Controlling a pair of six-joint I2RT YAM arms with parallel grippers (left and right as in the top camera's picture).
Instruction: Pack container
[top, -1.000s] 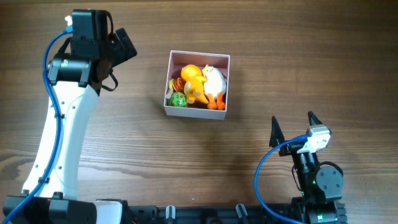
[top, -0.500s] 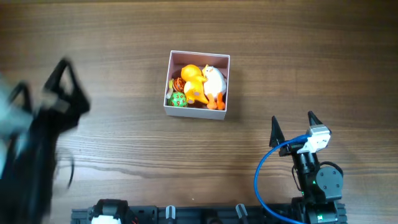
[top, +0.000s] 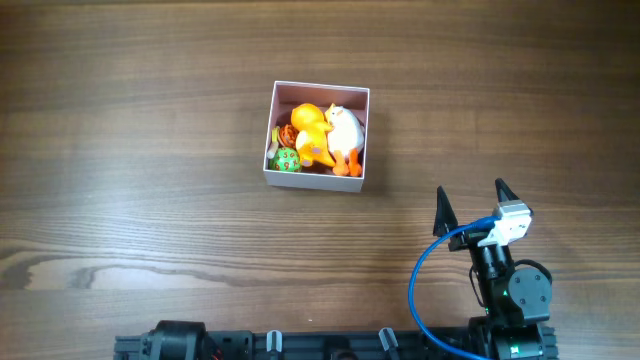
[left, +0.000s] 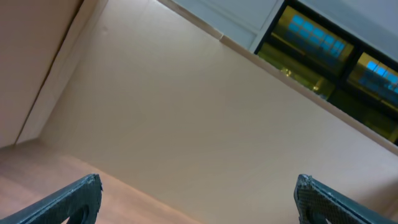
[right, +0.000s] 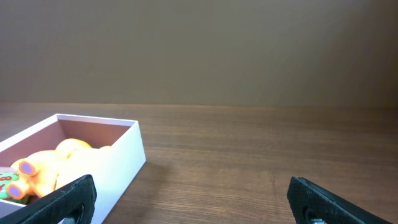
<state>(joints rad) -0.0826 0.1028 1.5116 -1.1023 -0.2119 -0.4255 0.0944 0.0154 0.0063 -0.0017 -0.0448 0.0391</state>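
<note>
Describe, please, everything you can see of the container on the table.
The container is a square, shallow, open-topped box with thin white walls and a dull pinkish-brown inside. It sits flat on the wooden table, upper middle in the overhead view. Inside lie a yellow-orange toy, a white toy with orange feet and a small green toy, crowding it. Nothing else touches it.

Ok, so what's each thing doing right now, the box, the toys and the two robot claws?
box: open on top, toys inside.
orange toy: lying in the box, pressed against the white toy.
white toy: lying in the box, by its right wall.
green ball: in the box, beside the orange toy.
right gripper: open, empty, apart from the box.
left gripper: open, empty, facing a wall.
</note>
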